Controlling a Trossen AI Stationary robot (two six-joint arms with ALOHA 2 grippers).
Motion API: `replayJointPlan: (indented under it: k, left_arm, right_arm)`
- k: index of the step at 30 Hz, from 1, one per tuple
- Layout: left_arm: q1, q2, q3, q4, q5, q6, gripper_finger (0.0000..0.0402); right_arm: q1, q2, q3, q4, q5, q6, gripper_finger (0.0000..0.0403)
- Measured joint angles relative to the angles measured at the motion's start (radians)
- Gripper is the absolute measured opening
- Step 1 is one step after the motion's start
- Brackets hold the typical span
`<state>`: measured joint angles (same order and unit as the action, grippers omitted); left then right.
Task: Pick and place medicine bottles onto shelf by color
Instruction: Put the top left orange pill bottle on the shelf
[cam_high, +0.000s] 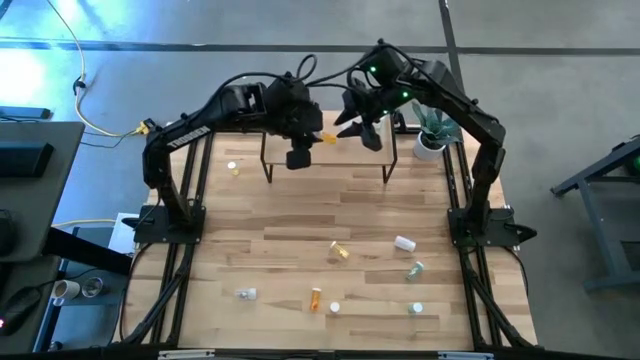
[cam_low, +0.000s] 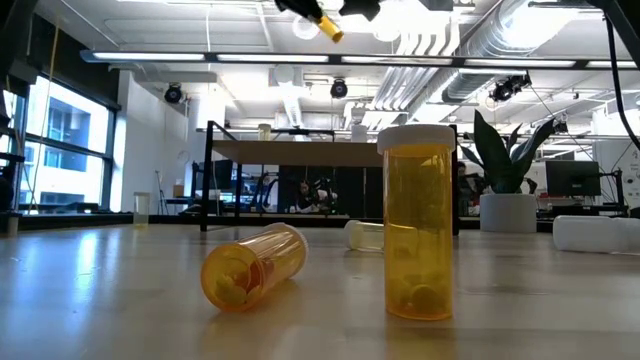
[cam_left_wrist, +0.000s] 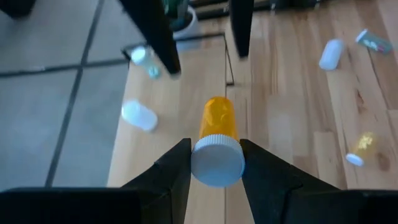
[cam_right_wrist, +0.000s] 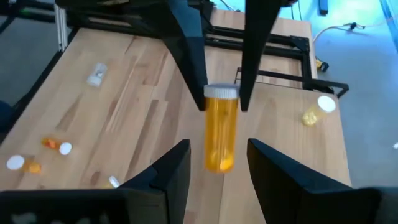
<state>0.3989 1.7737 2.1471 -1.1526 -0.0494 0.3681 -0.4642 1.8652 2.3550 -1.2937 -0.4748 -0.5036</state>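
An upright orange bottle (cam_low: 418, 222) with a white cap is seen closest to the low camera. A second orange bottle (cam_low: 253, 266) lies on its side just beside it, its open-looking end turned toward the lens.

From above, nine medicine bottles can be counted. Eight are scattered over the tabletop (cam_high: 300, 215), and most of them lie in the near half: two orange, one or two yellow, one white, and the rest clear or greenish. One small yellow bottle (cam_high: 233, 167) is set apart near the left arm. The ninth is held in the air. One shelf (cam_low: 300, 151) and two grippers are counted.

The held orange bottle (cam_left_wrist: 217, 121) is found above the far middle of the table, over the shelf. It is pinched at its white cap between the fingers of the left gripper (cam_left_wrist: 216, 147). Its long axis slants steeply down, from left to right across the table. The cap points back into the left gripper and the base points toward the right gripper (cam_right_wrist: 219, 145). In the low view a steep downward slant away from the cap is shown.

The right gripper is held part open, one finger on each side of the bottle's base end. No contact with the bottle can be made out.
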Motion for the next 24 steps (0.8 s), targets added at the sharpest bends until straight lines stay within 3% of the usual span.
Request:
replayJointPlan:
  k: [3,8,24]
  left_arm:
    - [-0.008,0.0,0.0,0.025,-0.013,0.002,0.0117]
    - [-0.009,0.0,0.0,0.045,-0.056,0.002,0.0117]
    - [-0.028,0.0,0.0,0.148,-0.077,0.001,0.0117]
  right_arm:
    - [0.015,0.0,0.0,0.0,0.025,-0.04,0.0149]
    - [0.047,-0.001,0.0,0.0,0.158,-0.055,0.0151]
    - [0.058,-0.001,0.0,-0.025,0.244,-0.03,0.0165]
